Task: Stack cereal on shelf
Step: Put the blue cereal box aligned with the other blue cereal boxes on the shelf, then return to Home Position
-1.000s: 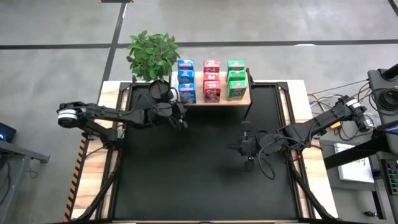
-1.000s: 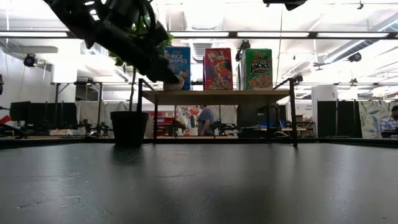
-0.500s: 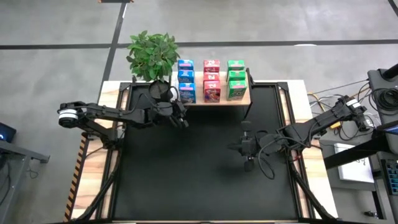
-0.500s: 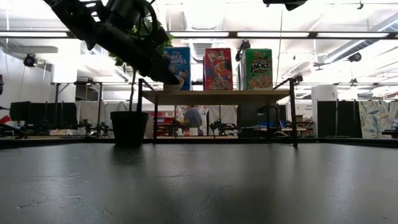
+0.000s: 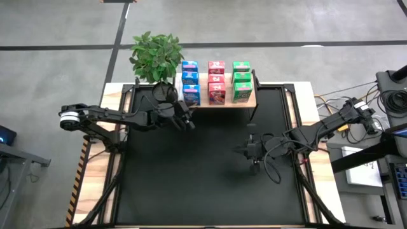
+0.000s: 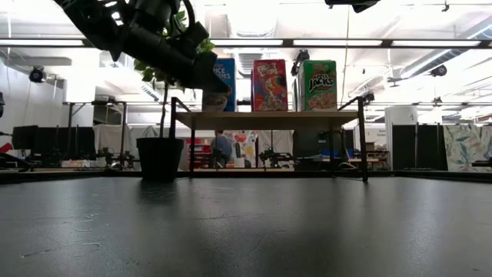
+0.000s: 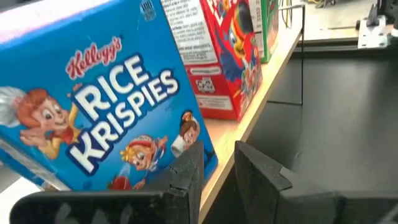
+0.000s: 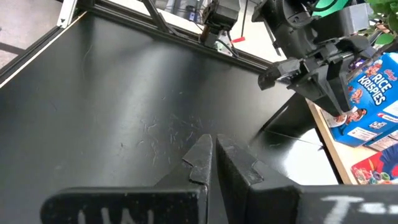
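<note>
The left gripper (image 7: 214, 165), fingers slightly apart and apparently empty, hovered just off the front blue carton (image 7: 102, 99) standing squarely on the shelf (image 7: 249, 115), while the right gripper (image 8: 214, 155) waited closed.

Grey concrete floor (image 5: 267, 25) around the rig, dark lines painted across it. Worktop (image 5: 308, 95) is light wood with a black mat (image 5: 203, 184) on top. Potted green plant (image 5: 156, 56) at its far-left corner. Low view: open workshop, white ceiling with long strip lights (image 6: 254, 42), dark benches (image 6: 46, 142) and equipment along the back, a person (image 6: 221, 146) in blue far behind.
</note>
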Robot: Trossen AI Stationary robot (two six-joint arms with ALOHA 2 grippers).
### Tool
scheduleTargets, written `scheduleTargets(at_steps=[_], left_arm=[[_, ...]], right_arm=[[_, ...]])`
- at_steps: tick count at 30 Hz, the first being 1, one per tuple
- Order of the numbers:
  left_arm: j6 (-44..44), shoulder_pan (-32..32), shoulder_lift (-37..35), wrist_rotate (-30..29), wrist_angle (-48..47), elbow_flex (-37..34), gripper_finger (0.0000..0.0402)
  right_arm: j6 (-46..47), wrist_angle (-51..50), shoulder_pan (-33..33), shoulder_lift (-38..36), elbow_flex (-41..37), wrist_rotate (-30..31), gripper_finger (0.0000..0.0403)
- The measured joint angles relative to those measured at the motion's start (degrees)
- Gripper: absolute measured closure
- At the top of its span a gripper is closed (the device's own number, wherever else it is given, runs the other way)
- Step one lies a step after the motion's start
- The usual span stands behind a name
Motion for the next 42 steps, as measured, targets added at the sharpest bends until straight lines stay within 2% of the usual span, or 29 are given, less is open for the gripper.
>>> scheduleTargets(at_steps=[8, 12, 30, 36, 38, 42], left_arm=[[0.61, -0.01, 4.3, -0.19, 7.1, 0.0, 0.0327], [1.57, -0.01, 7.23, -3.85, 10.84, 0.0, 0.0327], [1.33, -1.14, 7.4, -5.03, 11.64, 0.0, 0.0327], [7.74, -8.76, 2.42, -4.45, 10.34, -0.02, 0.0327], [12.34, -12.56, -1.18, -1.48, 7.72, -0.02, 0.0327], [17.64, -19.86, -10.49, 7.41, -3.76, -0.02, 0.0327]], right_arm=[[-0.24, 0.0, 0.0, -0.01, -0.01, 0.0, 0.039], [-0.22, 0.0, 0.0, -0.02, -0.02, 0.01, 0.039], [-0.28, 0.0, -0.02, -0.02, -0.02, -0.05, 0.039], [-1.19, 0.34, -0.02, -0.36, -0.09, -0.16, 0.039], [-2.9, 2.15, -0.02, -0.92, -0.27, -0.63, 0.039], [-6.59, 6.97, -0.96, -2.92, -1.63, -6.01, 0.039]])
